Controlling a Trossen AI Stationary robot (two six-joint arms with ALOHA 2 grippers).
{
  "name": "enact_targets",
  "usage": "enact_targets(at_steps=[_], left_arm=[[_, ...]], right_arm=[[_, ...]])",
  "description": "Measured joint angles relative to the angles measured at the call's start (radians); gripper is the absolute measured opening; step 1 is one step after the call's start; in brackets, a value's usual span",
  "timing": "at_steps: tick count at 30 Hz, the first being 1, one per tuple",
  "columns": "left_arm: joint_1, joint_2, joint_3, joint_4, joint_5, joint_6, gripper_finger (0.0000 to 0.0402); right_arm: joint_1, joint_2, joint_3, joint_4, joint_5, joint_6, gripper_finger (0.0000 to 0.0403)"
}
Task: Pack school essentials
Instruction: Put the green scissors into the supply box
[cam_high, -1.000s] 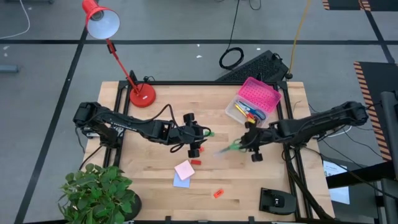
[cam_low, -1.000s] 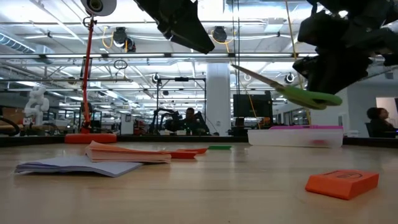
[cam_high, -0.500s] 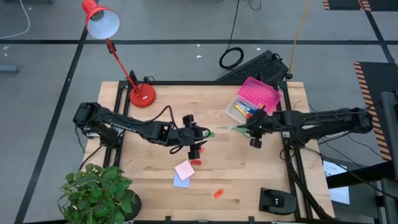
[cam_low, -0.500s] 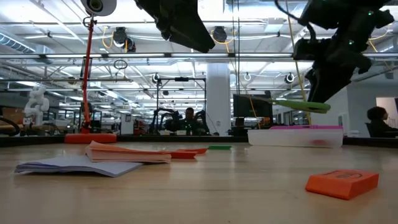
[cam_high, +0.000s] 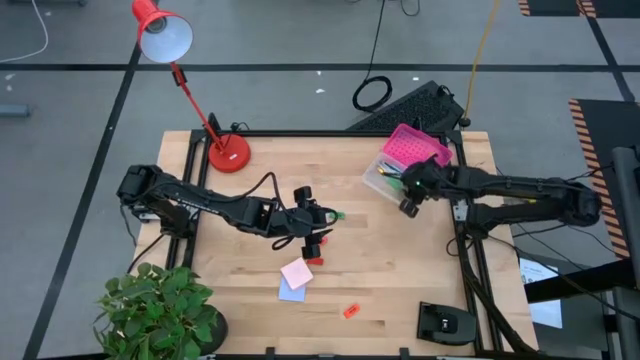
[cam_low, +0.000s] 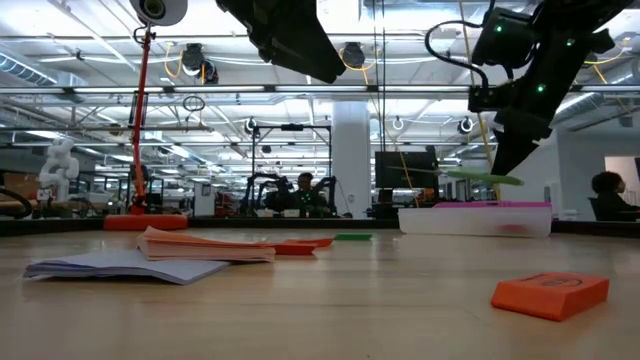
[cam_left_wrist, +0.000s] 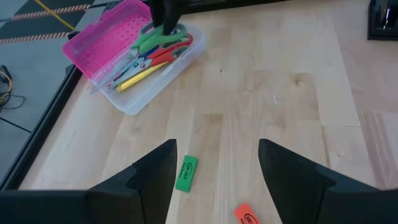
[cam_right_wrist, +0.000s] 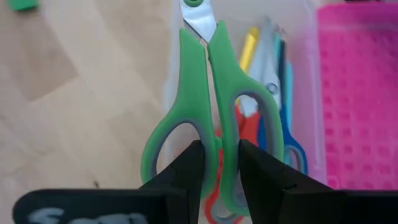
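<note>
Wooden table (cam_high: 250, 290): right gripper (cam_high: 408, 187), clamped on green scissors (cam_right_wrist: 211, 118), has swung from mid-table over the box (cam_left_wrist: 186, 56), ready to drop them; left gripper (cam_left_wrist: 214, 171), fingers apart, waits

You can read almost nothing here. The green eraser (cam_left_wrist: 186, 173) lying on the wooden table (cam_left_wrist: 292, 93) carries a line of dark print along its top, too small to make out. The orange eraser (cam_left_wrist: 247, 215) beside it bears similar dark lettering, also unreadable, and the orange eraser (cam_low: 551, 294) seen from table height shows a printed mark on its top that you cannot decipher. No other labels, brands, numbers or signs are legible anywhere.
</note>
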Motion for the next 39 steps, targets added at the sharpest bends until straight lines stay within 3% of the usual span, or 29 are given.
enact_targets(at_steps=[13,32,39], left_arm=[[0.000,0.000,0.000,0.001,0.000,-0.003,0.0230],[0.001,0.000,0.000,0.004,0.000,-0.003,0.0230],[0.001,0.000,0.000,0.005,0.000,-0.003,0.0230]], right_arm=[[-0.126,0.000,-0.026,-0.014,-0.003,0.047,0.0087],[-0.156,0.006,-0.048,-0.015,0.002,0.126,0.0090],[-0.195,0.069,-0.048,-0.015,0.003,0.124,0.0091]])
